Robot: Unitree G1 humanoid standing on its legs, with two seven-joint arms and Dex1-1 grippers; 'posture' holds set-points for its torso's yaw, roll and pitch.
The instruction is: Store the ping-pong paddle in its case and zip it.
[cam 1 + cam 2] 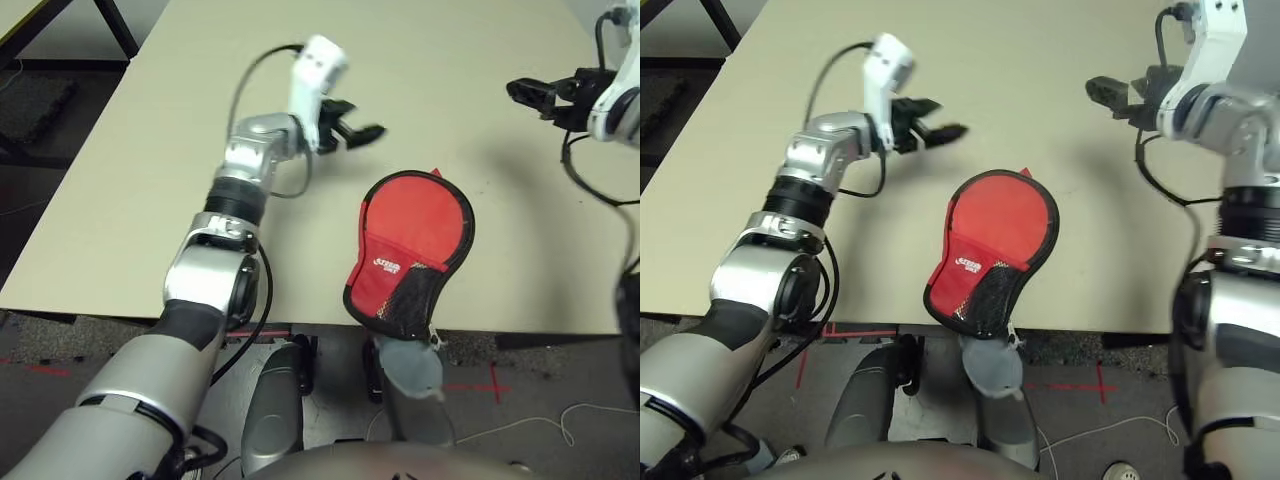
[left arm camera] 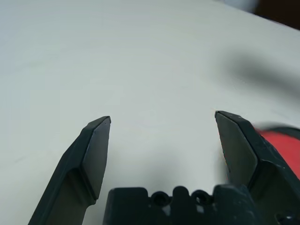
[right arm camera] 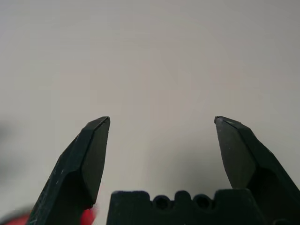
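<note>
Pale beige table [image 1: 480, 60] with a smooth matte top fills most of the head views, dark floor and black table legs showing at upper left and red tape marks on the floor below the near edge. We see the case [image 1: 405, 255] at centre frame, lying flat: a paddle-shaped pouch of red fabric with black edging, a white logo and a black mesh pocket over its narrow end, which juts slightly past the table's near edge. Whether the paddle is inside we cannot tell.

Our left arm rises from lower left, silver segments and black joints angling up toward centre. Its left gripper [image 1: 362, 130] sits level above the table, just up and left of the case, fingers spread wide with nothing between them; its wrist view shows bare tabletop and a sliver of red by one finger. Our right gripper [image 1: 1110, 95] is at upper right, well apart from the case, pointing toward picture left, fingers [image 3: 89, 154] likewise spread and empty.
</note>
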